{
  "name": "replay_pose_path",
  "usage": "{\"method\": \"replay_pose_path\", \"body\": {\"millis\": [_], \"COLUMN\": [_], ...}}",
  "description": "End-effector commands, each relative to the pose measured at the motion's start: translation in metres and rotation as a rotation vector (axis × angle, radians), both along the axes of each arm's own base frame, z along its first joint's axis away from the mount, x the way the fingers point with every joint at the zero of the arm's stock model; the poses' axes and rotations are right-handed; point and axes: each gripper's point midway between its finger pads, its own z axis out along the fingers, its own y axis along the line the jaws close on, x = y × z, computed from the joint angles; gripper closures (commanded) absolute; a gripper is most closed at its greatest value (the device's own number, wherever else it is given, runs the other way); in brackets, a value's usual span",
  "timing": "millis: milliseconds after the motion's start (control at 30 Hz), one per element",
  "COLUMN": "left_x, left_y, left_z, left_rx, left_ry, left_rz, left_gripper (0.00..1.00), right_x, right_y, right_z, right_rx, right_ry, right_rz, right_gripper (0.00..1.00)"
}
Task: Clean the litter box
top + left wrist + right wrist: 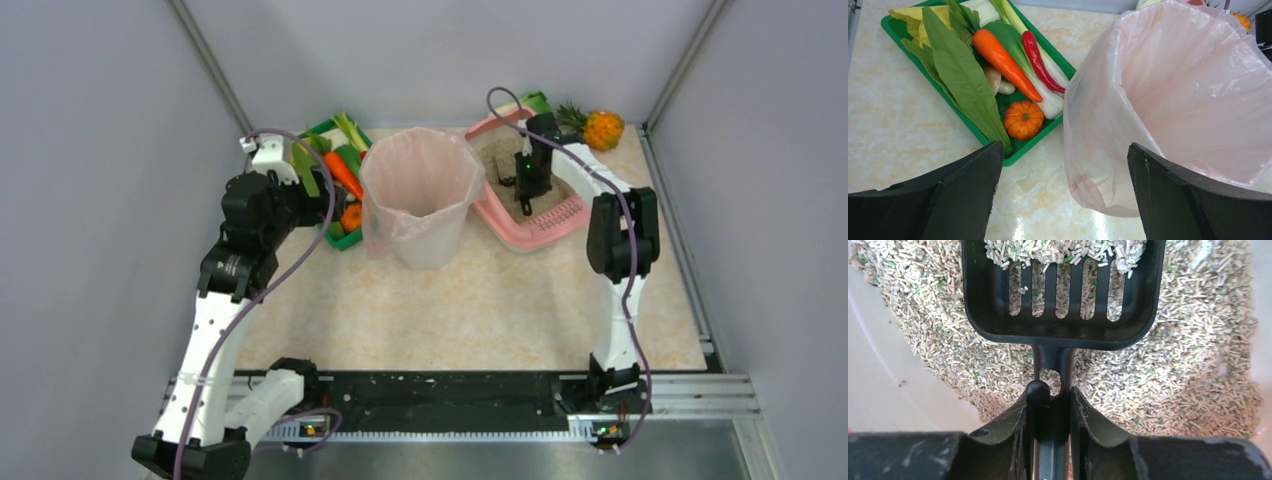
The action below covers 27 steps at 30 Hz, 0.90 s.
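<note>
The pink litter box (548,231) lies at the back right, filled with grey-beige pellet litter (1193,365). My right gripper (1050,397) is shut on the handle of a black slotted scoop (1063,325). The scoop is held over the litter with a heap of pellets on its far end. From above, the right gripper (527,190) hangs over the box's middle. My left gripper (1063,170) stands open with nothing between its fingers, beside the pink-lined bin (1188,95); in the top view it (300,165) is left of the bin (420,195).
A green tray (1018,147) of vegetables sits left of the bin, with a carrot (1003,57), a chili and a small pumpkin (1023,119). A pineapple (598,127) lies behind the litter box. Grey walls enclose the table on three sides.
</note>
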Motion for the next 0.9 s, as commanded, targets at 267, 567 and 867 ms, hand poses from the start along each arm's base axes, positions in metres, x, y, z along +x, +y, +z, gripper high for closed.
{"method": "replay_pose_path", "body": {"millis": [267,567,867], "left_x": [-0.012,-0.011,-0.008], "left_y": [0.000,-0.007,-0.011], "left_z": [0.021,0.022,0.021], "left_rx": [-0.025,-0.050,-0.060], "left_ry": [-0.075,-0.077,-0.082], "left_rz": [-0.007,-0.033,-0.052], "left_gripper": [0.02,0.02,0.02], "right_x": [0.008,-0.002,-0.015], "right_y": [-0.018,-0.024,-0.033], "right_z": [0.073,0.097,0.107], "right_rx": [0.048,0.050,-0.084], "right_ry": [-0.362,-0.428,-0.480], "right_rz": [0.062,0.082,0.118], "right_gripper": [1.00,1.00,1.00]}}
